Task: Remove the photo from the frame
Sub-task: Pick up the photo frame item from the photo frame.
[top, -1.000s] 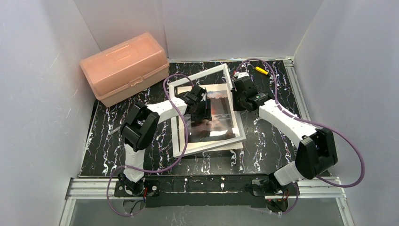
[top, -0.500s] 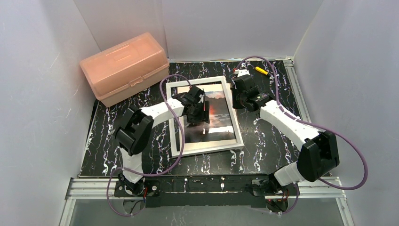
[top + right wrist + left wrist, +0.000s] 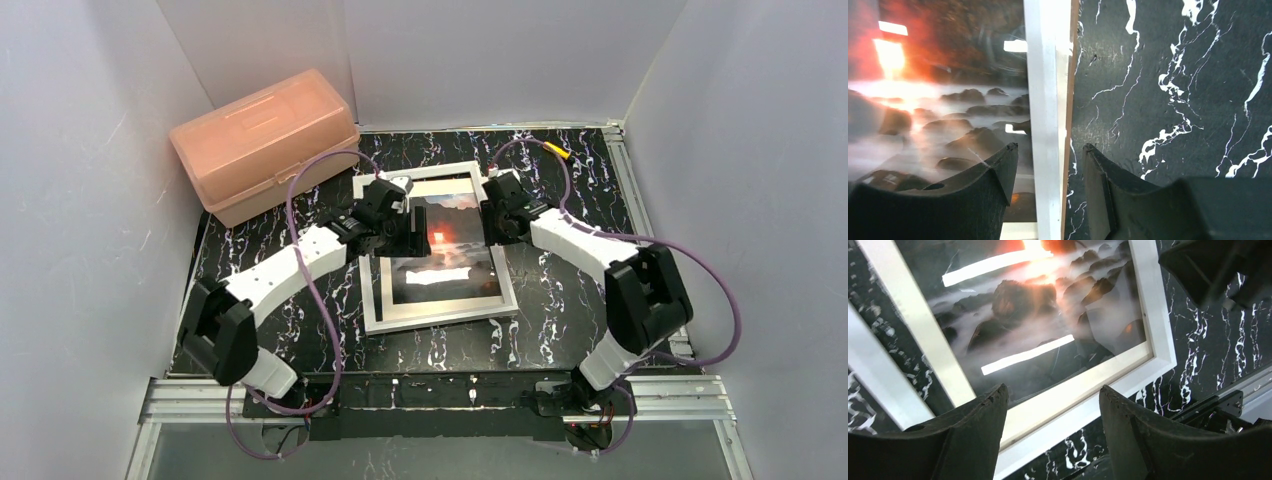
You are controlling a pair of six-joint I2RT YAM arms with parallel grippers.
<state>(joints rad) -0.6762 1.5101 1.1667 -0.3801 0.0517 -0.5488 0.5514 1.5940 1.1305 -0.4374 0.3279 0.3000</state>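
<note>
Pink translucent plastic box with a lid [image 3: 265,145] fills the far left corner of the black, white-veined marble-pattern bench [image 3: 570,300], near the far left corner of the frame but apart from it. A small yellow object [image 3: 557,152] lies by the far right corner. White walls close off the left, far and right edges.

The flat rectangular picture frame with a narrow white border [image 3: 440,318] lies face up mid-bench. Bare bench shows to its right, to its left under the left arm, and in a strip along the near edge.

Its long axis runs from near edge to far edge, the near end swung slightly right. The photo of dark rocks under a glowing orange sun [image 3: 445,265] lies beneath it, sky end toward the far edge.

The left gripper [image 3: 1052,395] hangs over the frame's far left part, fingers apart, nothing between them. The right gripper [image 3: 1050,150] is at the frame's right border, fingers apart and straddling the white edge in the wrist view.
</note>
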